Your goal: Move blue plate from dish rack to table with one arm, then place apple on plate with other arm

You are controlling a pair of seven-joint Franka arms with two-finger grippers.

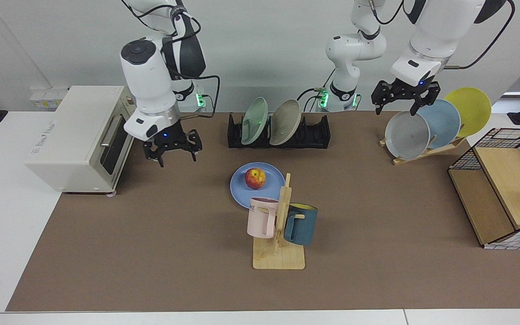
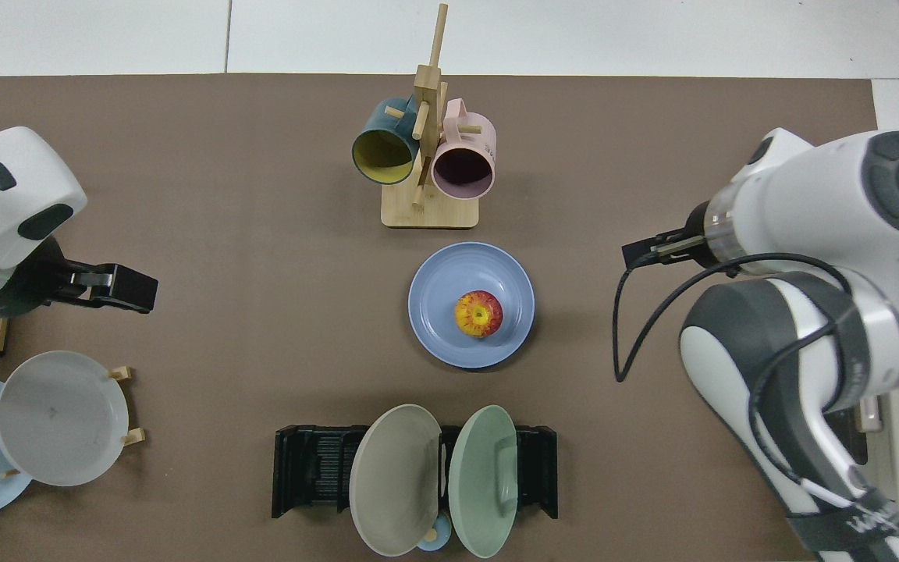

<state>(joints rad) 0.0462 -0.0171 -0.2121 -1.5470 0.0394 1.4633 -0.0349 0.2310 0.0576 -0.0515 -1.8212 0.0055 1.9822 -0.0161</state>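
The apple point(image 1: 255, 178) sits on the blue plate point(image 1: 239, 187), which lies flat on the table point(image 1: 151, 253) in front of the dish rack point(image 1: 312, 135) (two other plates stand in its slots). The right gripper point(image 1: 173, 148) hangs empty with fingers spread, well to the toaster oven point(image 1: 79, 135) side of the plate. The left gripper point(image 1: 403, 97) waits over the grey plate point(image 1: 406, 134), apparently spread too.

The right gripper point(image 1: 173, 152) hangs raised above the surface, wrist pointing down, fingers spread and empty. The left gripper point(image 1: 402, 101) hovers high on its side, fingers likewise parted, holding nothing.
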